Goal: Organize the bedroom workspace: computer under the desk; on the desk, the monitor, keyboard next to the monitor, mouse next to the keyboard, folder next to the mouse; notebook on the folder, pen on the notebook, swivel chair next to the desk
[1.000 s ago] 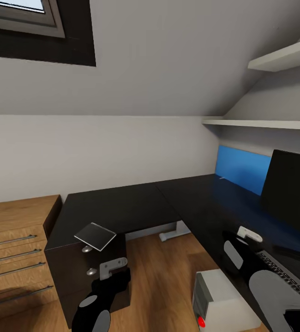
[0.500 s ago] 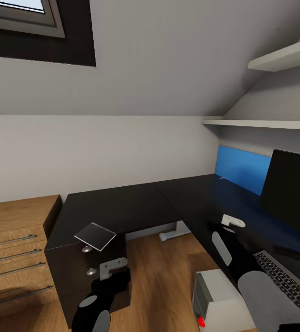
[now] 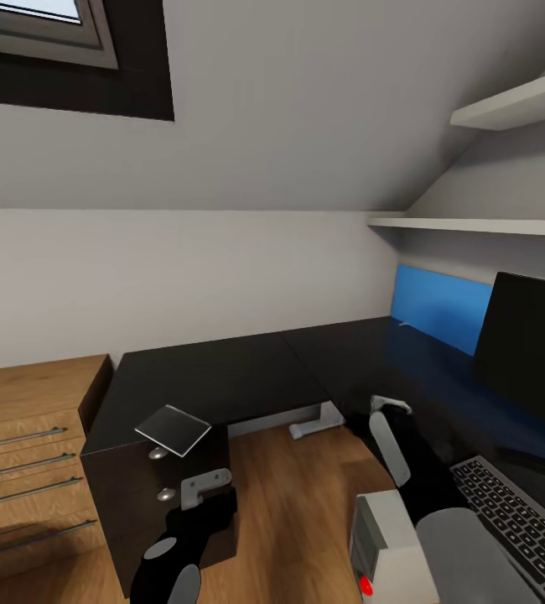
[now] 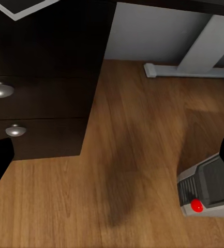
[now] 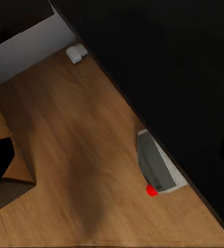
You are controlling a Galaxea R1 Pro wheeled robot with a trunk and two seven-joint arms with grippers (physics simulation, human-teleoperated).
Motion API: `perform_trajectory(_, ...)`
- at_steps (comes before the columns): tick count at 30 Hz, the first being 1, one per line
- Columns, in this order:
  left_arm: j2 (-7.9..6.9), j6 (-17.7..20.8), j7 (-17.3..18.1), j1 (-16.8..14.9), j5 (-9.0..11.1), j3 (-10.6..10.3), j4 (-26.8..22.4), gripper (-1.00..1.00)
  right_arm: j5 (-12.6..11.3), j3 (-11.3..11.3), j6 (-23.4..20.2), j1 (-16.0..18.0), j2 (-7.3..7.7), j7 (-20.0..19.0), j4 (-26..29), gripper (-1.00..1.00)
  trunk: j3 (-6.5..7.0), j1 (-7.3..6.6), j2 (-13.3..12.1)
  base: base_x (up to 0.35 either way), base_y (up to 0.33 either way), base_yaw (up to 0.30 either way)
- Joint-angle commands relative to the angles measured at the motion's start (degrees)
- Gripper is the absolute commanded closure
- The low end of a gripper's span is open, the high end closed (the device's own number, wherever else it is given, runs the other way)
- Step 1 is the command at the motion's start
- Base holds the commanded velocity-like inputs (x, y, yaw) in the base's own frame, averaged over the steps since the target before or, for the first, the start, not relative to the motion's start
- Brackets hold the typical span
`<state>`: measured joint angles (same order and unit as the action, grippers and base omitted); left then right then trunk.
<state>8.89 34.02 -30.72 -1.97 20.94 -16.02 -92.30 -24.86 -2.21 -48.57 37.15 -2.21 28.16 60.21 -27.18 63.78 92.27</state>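
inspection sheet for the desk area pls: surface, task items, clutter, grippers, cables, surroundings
Surface: the desk, L-shaped with a black top, mostly bare at its corner.
Job's things: the monitor stands on the desk; the keyboard lies in front of it; the notebook lies flat on the desk's end over the drawer unit; the computer sits on the floor, partly under the desk edge.
Clutter: nothing seen.
Grippers: left gripper low in front of the drawers, jaws unclear; right gripper above the desk edge, holding nothing visible, jaws unclear.
Cables: nothing seen.
Surroundings: wood cabinet, wall shelves, blue panel behind the monitor, window, wood floor.
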Motion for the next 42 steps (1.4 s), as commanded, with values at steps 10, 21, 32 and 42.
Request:
perform_trajectory(10, -0.01, 0.08, -0.57, -0.05, 0.67, -0.07, -0.07, -1.00, -4.20, -0.08, -0.95, -0.06, -0.16, 0.67, 0.93, -1.00, -0.07, 0.00, 0.04, 0.000, 0.000, 0.177)
perform_trajectory(21, -0.01, 0.08, -0.57, -0.05, 0.60, -0.07, -0.07, -1.00, -4.32, -0.16, -0.83, -0.06, -0.16, 0.75, 0.88, -1.00, -0.07, 0.00, 0.04, 0.000, 0.000, 0.270)
perform_trajectory(32, -0.01, 0.09, -0.57, -0.05, 0.59, -0.07, -0.07, -1.00, -4.32, -0.18, -0.77, -0.15, -0.16, 0.67, 0.71, -1.00, -0.07, 0.00, 0.04, 0.000, 0.000, 0.277)
perform_trajectory(42, -0.09, -0.06, -0.63, -0.05, 0.60, 0.02, -0.07, -1.00, -4.24, -0.24, -0.74, -0.22, -0.16, 0.59, 0.70, -1.00, -0.20, 0.00, 0.04, 0.000, 0.000, 0.278)
